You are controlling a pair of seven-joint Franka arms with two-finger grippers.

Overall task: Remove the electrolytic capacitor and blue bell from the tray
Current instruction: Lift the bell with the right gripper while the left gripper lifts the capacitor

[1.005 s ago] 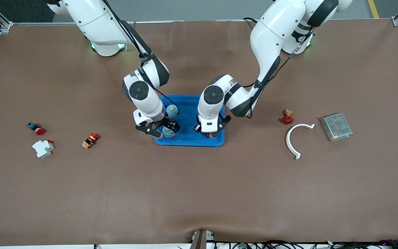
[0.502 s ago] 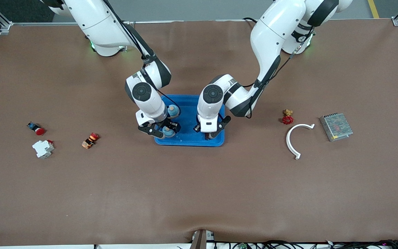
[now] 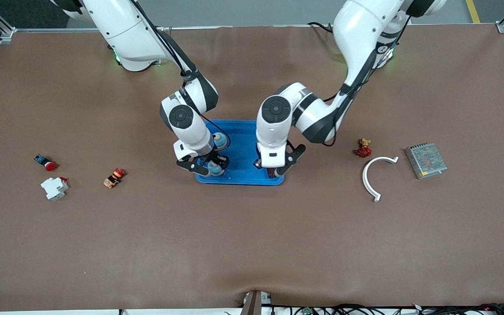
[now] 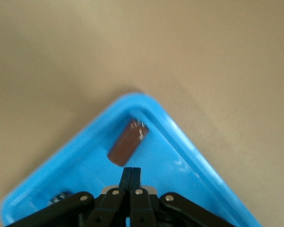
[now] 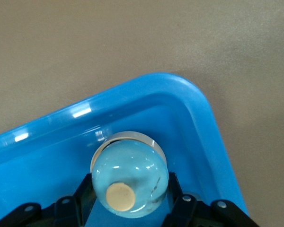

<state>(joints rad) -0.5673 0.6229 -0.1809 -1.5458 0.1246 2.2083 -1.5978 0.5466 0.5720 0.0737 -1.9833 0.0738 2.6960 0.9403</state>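
A blue tray lies at the table's middle. My right gripper is shut on a light-blue bell with a beige button. It holds the bell low in the tray's corner nearest the front camera at the right arm's end. Black fingers press both sides of the bell. My left gripper is shut and empty, over the tray's other near corner. The brown cylindrical capacitor lies loose on the tray floor just past its fingertips.
A second light-blue bell stands in the tray. A red button, a white breaker and an orange part lie toward the right arm's end. A red valve, a white curved piece and a grey power supply lie toward the left arm's end.
My left arm has swung a little toward its own end and its gripper has shifted along the tray's near edge. My right gripper has moved slightly farther into the tray with the bell.
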